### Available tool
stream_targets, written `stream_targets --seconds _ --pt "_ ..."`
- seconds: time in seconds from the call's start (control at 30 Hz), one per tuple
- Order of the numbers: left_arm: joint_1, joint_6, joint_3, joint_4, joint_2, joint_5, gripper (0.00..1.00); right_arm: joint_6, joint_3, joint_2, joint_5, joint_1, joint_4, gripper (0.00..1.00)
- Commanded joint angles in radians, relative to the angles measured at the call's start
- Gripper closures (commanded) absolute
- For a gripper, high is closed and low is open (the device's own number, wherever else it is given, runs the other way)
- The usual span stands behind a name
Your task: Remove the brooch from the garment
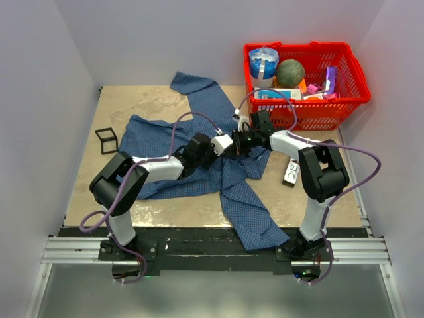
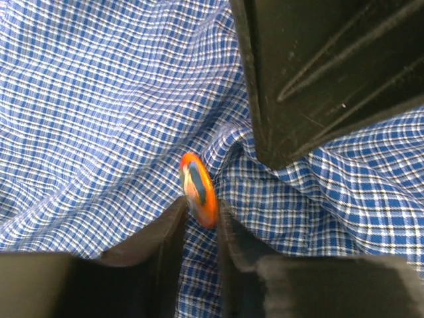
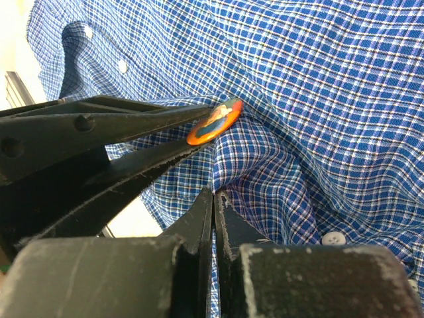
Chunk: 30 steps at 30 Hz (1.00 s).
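Observation:
The garment [image 1: 246, 213], a blue checked shirt, lies spread over the middle of the table, and both grippers meet above it. The brooch [image 2: 197, 187], a small orange disc with a dark centre, stands edge-on and is nipped between the tips of my left gripper [image 2: 201, 209]. From the right wrist view the brooch [image 3: 213, 123] sits at the end of the left gripper's long black fingers [image 3: 119, 132]. Just below it my right gripper [image 3: 213, 195] is shut on a raised fold of the garment [image 3: 318, 99]. The arms hide the brooch in the top view.
A red basket [image 1: 344, 66] full of assorted items stands at the back right. A small black frame [image 1: 106, 140] lies at the left, and a small box [image 1: 291, 172] sits beside the right arm. White shirt buttons [image 3: 333, 238] show near the fold. Walls enclose three sides.

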<state>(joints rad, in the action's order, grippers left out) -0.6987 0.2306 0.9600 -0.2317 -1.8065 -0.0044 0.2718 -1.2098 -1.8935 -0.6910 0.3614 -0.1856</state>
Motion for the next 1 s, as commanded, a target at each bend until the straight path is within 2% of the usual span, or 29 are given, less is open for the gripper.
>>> stream_targets --seconds 0.0,0.17,0.33,0.47,0.57,0.77,0.93,0.97 --pt "0.001 -0.010 0.054 -0.006 0.001 -0.008 0.87 0.018 -0.011 0.001 0.011 -0.009 0.006 1.00" --pt "0.018 -0.056 0.062 0.005 0.001 0.032 1.00 -0.012 -0.004 0.022 0.010 -0.007 -0.006 1.00" --pt "0.077 -0.184 0.062 0.009 0.013 0.210 1.00 -0.107 -0.007 0.069 0.050 0.002 -0.058 1.00" --pt "0.154 -0.309 0.033 -0.053 0.024 0.520 1.00 -0.187 0.001 0.114 0.084 0.014 -0.132 1.00" --pt "0.194 -0.387 0.003 -0.109 0.027 0.651 1.00 -0.261 0.009 0.135 0.108 0.017 -0.187 1.00" --pt "0.231 -0.461 -0.012 -0.170 0.003 0.837 1.00 -0.333 -0.010 0.143 0.146 0.043 -0.229 1.00" --pt "0.232 -0.473 -0.029 -0.187 0.010 0.882 1.00 -0.394 -0.040 0.151 0.222 0.088 -0.285 1.00" --pt "0.232 -0.471 -0.038 -0.189 0.015 0.874 1.00 -0.398 -0.040 0.151 0.208 0.088 -0.285 0.94"
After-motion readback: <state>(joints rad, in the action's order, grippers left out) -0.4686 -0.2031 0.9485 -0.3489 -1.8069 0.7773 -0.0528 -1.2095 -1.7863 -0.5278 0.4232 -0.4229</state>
